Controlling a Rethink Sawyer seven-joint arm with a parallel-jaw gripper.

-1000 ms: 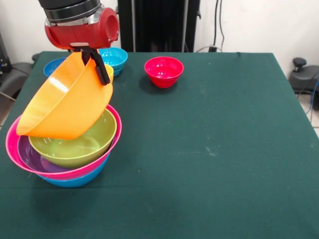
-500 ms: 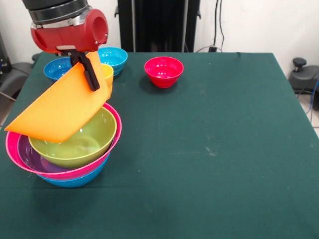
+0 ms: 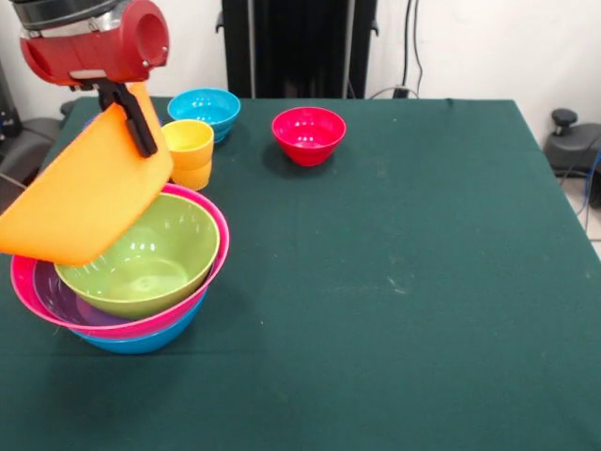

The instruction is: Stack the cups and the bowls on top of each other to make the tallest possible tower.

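Note:
My gripper (image 3: 139, 136) is shut on the rim of the large orange bowl (image 3: 84, 202). The bowl hangs steeply tilted, over the left edge of the tower (image 3: 131, 301). The tower is a green bowl (image 3: 146, 258) nested in a pink bowl (image 3: 214, 246), a purple bowl (image 3: 56, 293) and a blue bowl (image 3: 141, 340) at the bottom. A yellow-orange cup (image 3: 189, 153) stands upright just behind the tower. Further back are a light blue bowl (image 3: 205, 108) and a small red bowl (image 3: 308, 134). The red cup is not visible.
The green table (image 3: 423, 263) stretches to the right of the tower. A black stand (image 3: 299, 47) rises behind the table's far edge, and a dark object (image 3: 568, 141) sits off the right side.
The arm has moved left and slightly up with the orange bowl, which now tilts more steeply. The green bowl's inside and the yellow-orange cup have come into view.

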